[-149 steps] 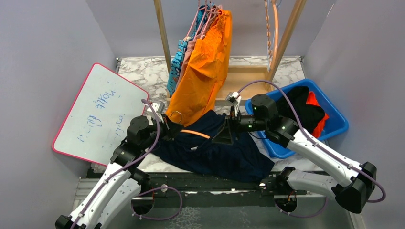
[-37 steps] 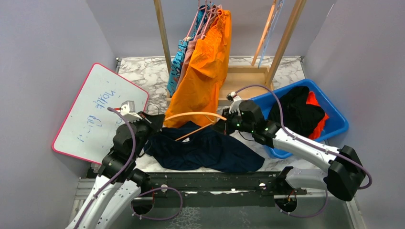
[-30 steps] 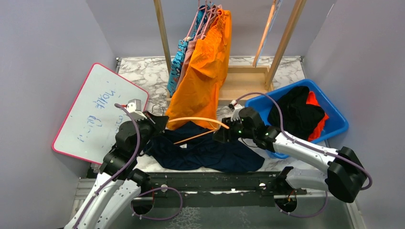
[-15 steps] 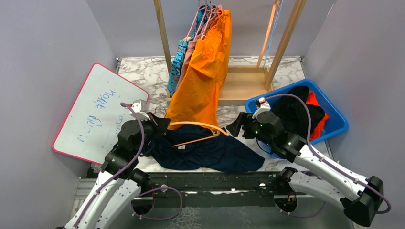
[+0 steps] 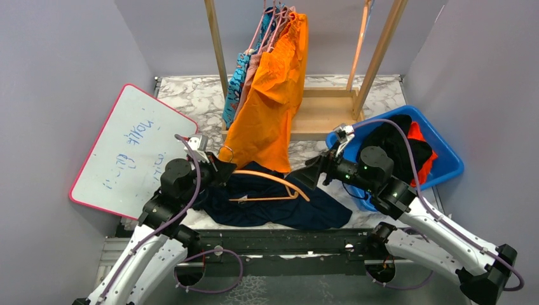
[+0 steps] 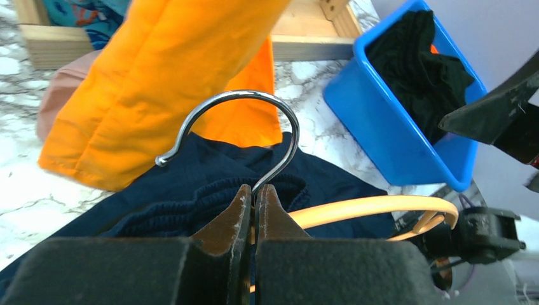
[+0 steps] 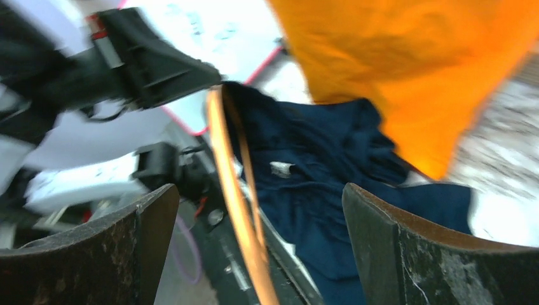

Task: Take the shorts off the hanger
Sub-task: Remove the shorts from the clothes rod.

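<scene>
The dark navy shorts [image 5: 279,208] lie crumpled on the marble table near its front edge. The orange hanger [image 5: 274,180] is held tilted in the air above them, its left part hidden by my left gripper. My left gripper [image 5: 220,169] is shut on the hanger's metal hook [image 6: 254,101], with the navy waistband [image 6: 191,203] just beneath. My right gripper [image 5: 310,173] hovers open and empty off the hanger's right end. In the right wrist view the hanger's arm [image 7: 234,197] runs between the spread fingers [image 7: 149,235] without touching them. Bright orange shorts [image 5: 273,89] hang on the rack, with pink and blue printed ones behind.
A wooden rack [image 5: 327,105] stands at the back. A blue bin [image 5: 448,166] at the right holds black and red-orange shorts. A pink-edged whiteboard [image 5: 130,149] lies at the left. The walls stand close on both sides.
My right gripper has opened, let go of the hanger's end and drawn back to the right. The hanger's free end has swung toward the front, still in the air. The left gripper shifted slightly right.
</scene>
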